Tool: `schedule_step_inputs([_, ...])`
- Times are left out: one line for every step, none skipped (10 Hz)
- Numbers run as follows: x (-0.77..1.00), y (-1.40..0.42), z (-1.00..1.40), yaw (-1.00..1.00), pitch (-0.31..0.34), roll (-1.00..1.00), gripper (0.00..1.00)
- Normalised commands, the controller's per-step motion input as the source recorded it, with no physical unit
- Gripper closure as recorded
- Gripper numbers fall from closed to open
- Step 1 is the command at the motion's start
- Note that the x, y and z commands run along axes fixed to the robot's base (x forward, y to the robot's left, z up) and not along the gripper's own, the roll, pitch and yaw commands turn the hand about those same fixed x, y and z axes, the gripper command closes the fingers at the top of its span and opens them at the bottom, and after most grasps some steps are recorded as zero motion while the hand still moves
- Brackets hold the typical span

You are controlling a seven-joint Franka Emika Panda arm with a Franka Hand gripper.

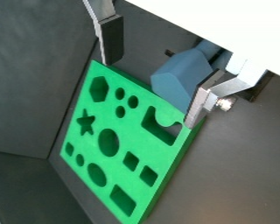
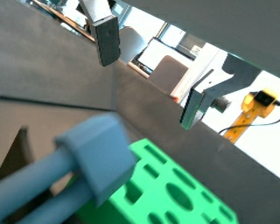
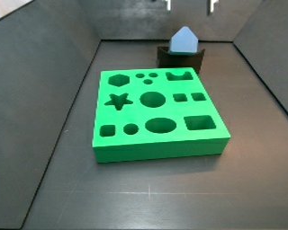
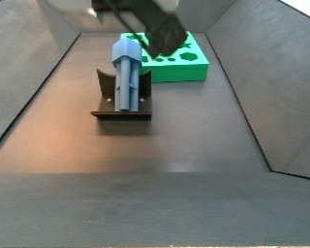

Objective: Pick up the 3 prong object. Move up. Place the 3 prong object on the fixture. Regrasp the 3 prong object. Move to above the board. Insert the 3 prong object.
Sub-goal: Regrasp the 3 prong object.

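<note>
In a wrist view the pincer (image 1: 154, 74) hangs wide open and empty, its two silver fingers (image 1: 108, 33) well apart, with the 3 prong object (image 1: 185, 72) seen between them but lower down and touched by neither; the board (image 1: 122, 140) lies beyond it, every shaped hole unfilled. In a wrist view from the opposite side the pincer (image 2: 152, 74) again shows a clear gap with nothing between the pads, while the 3 prong object (image 2: 74, 171) fills the near corner, its blocky head close to the lens and its long body running away, with the board (image 2: 178, 192) behind. In a side view the 3 prong object (image 3: 184, 39) stands on the fixture (image 3: 180, 57) just behind the board (image 3: 153, 112), and only the fingertips of the pincer (image 3: 189, 5) show at the upper edge, above the piece and apart from it. In a side view from the far end the 3 prong object (image 4: 127, 71) leans upright in the fixture (image 4: 121, 100) on the dark surface (image 4: 144, 165), the pincer (image 4: 144, 19) blurred above. I judge pickup, lift and placing done; regrasping, carrying over the board and inserting are left.
</note>
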Motion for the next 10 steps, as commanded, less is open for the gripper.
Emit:
schedule_step_inputs([-0.03,0.01,0.22,0.00,0.028,0.02,0.00])
schedule_step_inputs([0.16,-0.63,0.81,0.03,0.062,1.00,0.00])
schedule_step_inputs([0.16,-0.60,0.77,0.03,0.062,1.00,0.00])
schedule_step_inputs([0.07,-0.40,0.59,0.02,0.059,1.00,0.00])
schedule_step_inputs([0.04,-0.27,0.46,0.02,0.057,1.00,0.00])
schedule_step_inputs([0.00,-0.11,0.17,0.02,0.055,1.00,0.00])
schedule_step_inputs([0.02,-0.08,0.04,0.02,0.054,1.00,0.00])
schedule_step_inputs([0.01,-0.04,0.04,0.02,0.055,1.00,0.00])
schedule_step_inputs([0.00,-0.04,0.05,0.02,0.054,1.00,0.00])
schedule_step_inputs([0.00,-0.03,0.03,0.02,0.052,1.00,0.00])
